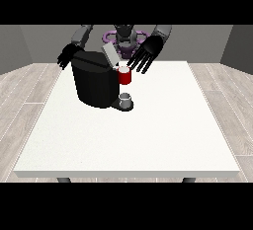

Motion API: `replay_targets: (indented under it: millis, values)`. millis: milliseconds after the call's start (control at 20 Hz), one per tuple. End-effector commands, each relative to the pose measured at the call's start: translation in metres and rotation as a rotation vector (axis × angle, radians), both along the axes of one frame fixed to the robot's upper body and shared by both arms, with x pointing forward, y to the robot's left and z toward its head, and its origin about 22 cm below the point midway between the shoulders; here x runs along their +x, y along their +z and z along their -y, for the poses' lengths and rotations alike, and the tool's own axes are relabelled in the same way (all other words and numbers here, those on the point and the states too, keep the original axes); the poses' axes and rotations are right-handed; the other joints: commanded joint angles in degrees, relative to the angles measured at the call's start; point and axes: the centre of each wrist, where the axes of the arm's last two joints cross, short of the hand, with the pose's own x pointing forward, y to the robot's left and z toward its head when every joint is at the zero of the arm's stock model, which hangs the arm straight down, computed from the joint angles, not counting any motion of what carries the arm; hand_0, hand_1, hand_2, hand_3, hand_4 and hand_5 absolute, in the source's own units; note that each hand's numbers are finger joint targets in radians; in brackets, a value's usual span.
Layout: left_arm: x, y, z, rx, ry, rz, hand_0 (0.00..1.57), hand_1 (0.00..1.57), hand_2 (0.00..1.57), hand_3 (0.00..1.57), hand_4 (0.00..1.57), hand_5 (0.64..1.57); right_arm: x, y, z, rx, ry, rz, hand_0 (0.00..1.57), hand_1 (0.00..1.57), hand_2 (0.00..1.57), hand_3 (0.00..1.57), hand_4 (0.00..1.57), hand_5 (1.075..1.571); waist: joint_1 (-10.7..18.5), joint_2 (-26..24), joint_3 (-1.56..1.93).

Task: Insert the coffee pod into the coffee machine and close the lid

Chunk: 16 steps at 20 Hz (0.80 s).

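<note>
Fingers (140,65) of the hand at the view's right (148,51) are spread straight, holding nothing, just above a red thing at the machine (125,76). Below it a grey thing (125,97) sits on the coffee machine (94,81) base; whether it is the pod is unclear. The lid (109,54) stands raised. The hand at the view's left (68,55) hangs open behind the machine, over the bench (163,125).

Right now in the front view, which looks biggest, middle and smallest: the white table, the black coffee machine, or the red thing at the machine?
1. White table, biggest by far.
2. Coffee machine.
3. Red thing at the machine, smallest.
</note>
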Motion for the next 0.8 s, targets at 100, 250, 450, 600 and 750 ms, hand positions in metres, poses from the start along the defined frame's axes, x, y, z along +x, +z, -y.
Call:
replay_targets:
  millis: [100,250,450,600,750]
  values:
    - [-0.002,-0.01,-0.006,-0.017,0.027,-0.038,0.0,0.0,0.0,0.0,0.0,1.571,-0.008,-0.009,-0.002,0.003,-0.015,-0.05,0.0,0.0,0.0,0.0,0.39,1.571,0.7,-3.2,-0.02]
    - [-0.005,-0.042,0.027,-0.117,-0.055,-0.106,0.0,0.0,0.0,0.0,0.0,1.571,-0.015,-0.036,0.015,0.023,-0.092,-0.097,0.0,0.0,0.0,0.0,0.38,1.571,6.3,-7.2,0.01]
    - [-0.017,-0.107,0.012,-0.425,0.024,-0.209,0.0,0.0,0.0,0.0,0.0,1.571,-0.04,-0.048,0.04,0.019,-0.103,-0.174,0.0,0.0,0.0,0.0,0.43,1.571,6.1,-13.8,-0.07]
    - [-0.025,-0.131,0.006,-0.688,-0.006,-0.224,0.0,0.0,0.0,0.0,0.26,1.571,-0.047,-0.056,0.031,0.039,-0.137,-0.172,0.0,0.0,0.0,0.0,0.4,1.571,9.0,-15.2,-0.14]
    - [-0.037,-0.161,0.023,-0.761,0.001,-0.263,0.0,0.0,0.0,0.0,0.0,1.571,-0.058,-0.065,0.04,0.051,-0.131,-0.171,0.0,0.0,0.0,0.0,0.45,1.571,10.5,-18.7,-0.03]
